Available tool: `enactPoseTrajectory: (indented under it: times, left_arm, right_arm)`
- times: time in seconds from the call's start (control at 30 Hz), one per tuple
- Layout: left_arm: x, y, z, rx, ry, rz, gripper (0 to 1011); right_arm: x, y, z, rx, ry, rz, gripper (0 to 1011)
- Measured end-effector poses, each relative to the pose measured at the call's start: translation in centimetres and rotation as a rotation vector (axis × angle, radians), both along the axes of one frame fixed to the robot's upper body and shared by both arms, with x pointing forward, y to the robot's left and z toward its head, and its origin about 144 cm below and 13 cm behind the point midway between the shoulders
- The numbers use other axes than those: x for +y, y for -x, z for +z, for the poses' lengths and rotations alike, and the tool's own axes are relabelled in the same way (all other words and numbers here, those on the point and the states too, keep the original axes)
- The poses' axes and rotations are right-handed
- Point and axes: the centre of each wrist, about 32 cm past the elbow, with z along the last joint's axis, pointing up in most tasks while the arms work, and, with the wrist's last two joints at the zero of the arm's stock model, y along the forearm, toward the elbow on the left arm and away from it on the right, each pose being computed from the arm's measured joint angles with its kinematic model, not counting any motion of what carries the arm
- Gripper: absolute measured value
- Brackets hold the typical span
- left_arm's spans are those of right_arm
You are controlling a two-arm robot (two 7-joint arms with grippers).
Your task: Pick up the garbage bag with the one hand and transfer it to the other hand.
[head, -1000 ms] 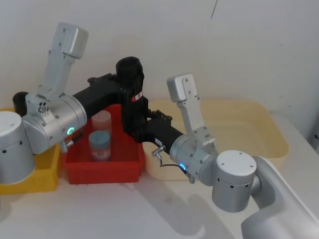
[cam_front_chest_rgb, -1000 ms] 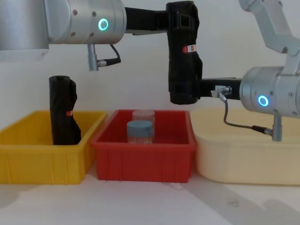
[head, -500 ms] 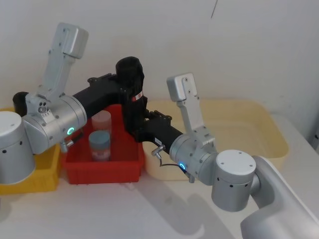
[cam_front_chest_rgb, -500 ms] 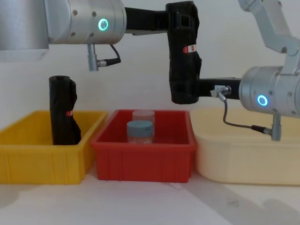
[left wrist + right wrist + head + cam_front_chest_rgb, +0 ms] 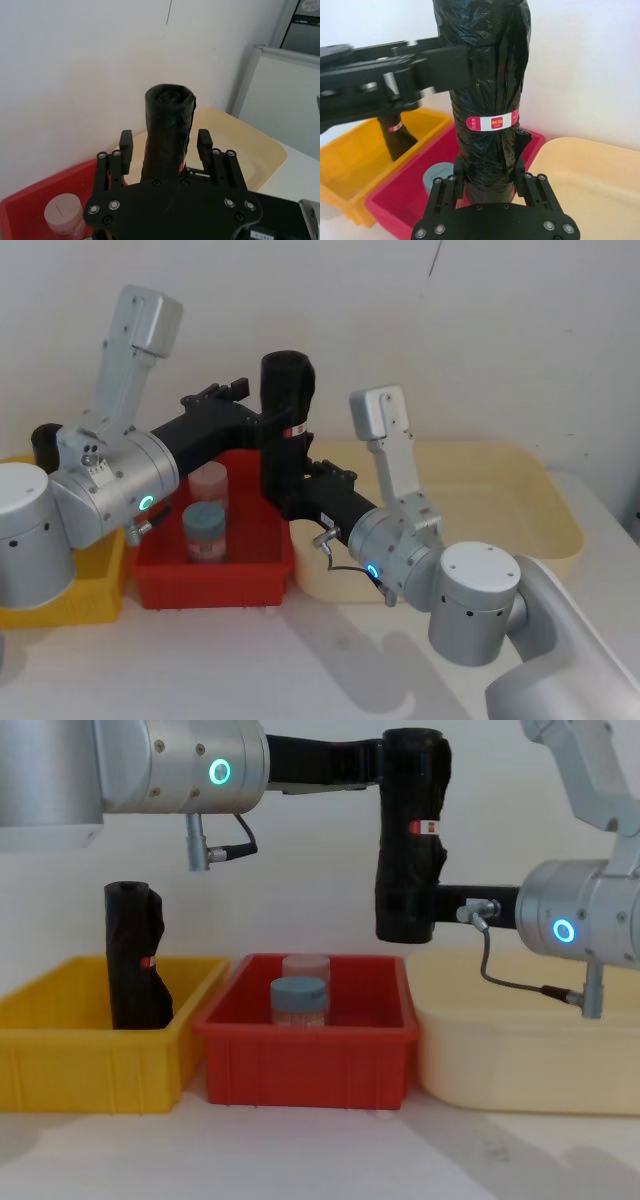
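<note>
One low pinch holds the upright garbage bag (image 5: pixel 411 840) aloft over the red bin's (image 5: pixel 300 1060) right edge: the right gripper (image 5: pixel 488 172) clamps its base while the left gripper (image 5: pixel 165 145), fingers spread, straddles its upper part, so a snag or slack grip could tip it.

Silver arms (image 5: pixel 110 490), black left hand (image 5: pixel 165 137), black right hand (image 5: pixel 489 170).

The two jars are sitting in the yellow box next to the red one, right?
Not quite. The two jars sit in the red box, as the chest view shows. The yellow box next to it holds a black roll instead.
</note>
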Motion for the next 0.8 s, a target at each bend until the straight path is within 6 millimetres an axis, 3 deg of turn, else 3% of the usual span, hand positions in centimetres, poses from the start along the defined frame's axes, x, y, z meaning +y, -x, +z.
enactPoseTrajectory:
  times: [0.33, 0.8]
  left_arm:
    - [0.9, 0.7, 0.0, 0.006, 0.008, 0.003, 1000]
    - [3.8, 1.9, -0.2, 0.03, 0.033, 0.069, 1001]
  right_arm:
    - [-0.6, -0.4, 0.3, 0.012, -0.039, -0.091, 560]
    - [-3.0, -1.5, 0.3, 0.034, -0.057, -0.248, 560]
